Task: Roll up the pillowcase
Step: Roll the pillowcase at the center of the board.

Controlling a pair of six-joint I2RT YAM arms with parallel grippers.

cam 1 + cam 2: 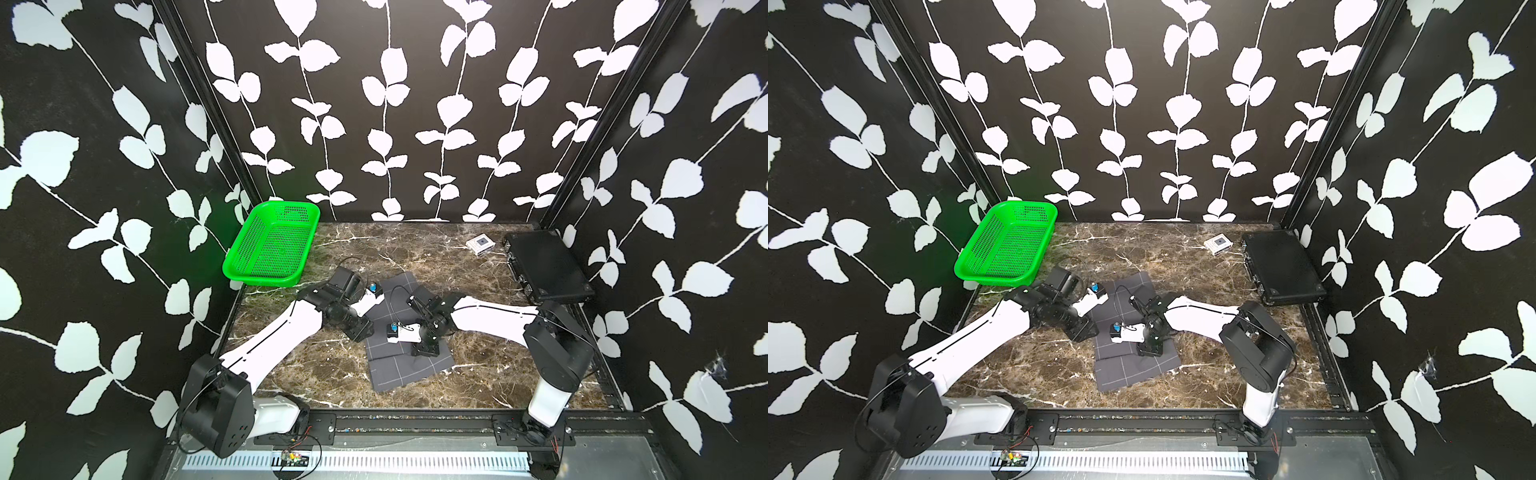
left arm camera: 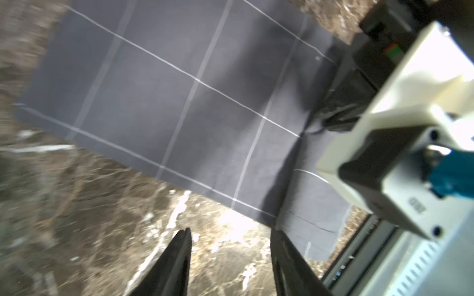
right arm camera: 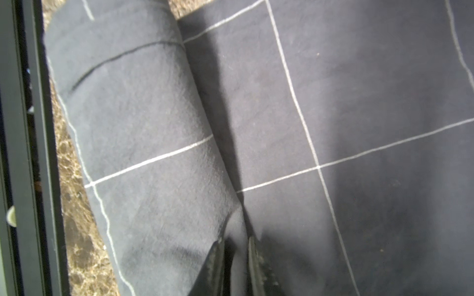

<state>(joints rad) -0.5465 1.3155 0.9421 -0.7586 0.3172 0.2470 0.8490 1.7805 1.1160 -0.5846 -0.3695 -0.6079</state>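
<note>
Dark charcoal-grey, white-gridded fabric pillowcase (image 1: 399,370) lies mid-table on the brown marble tabletop (image 1: 478,291), its 6 o'clock end folded over. There's the right gripper (image 3: 235,246), pinching that fold's raised edge (image 3: 234,228). The left gripper (image 2: 229,233), fingers spread and empty, hovers over marble at the cloth's 9 o'clock edge. Green perforated plastic basket (image 1: 270,249) sits at 10 o'clock.

Charcoal white-gridded pillowcase (image 1: 399,370), strip on tabletop (image 1: 457,274) centre, near end folded over
</note>
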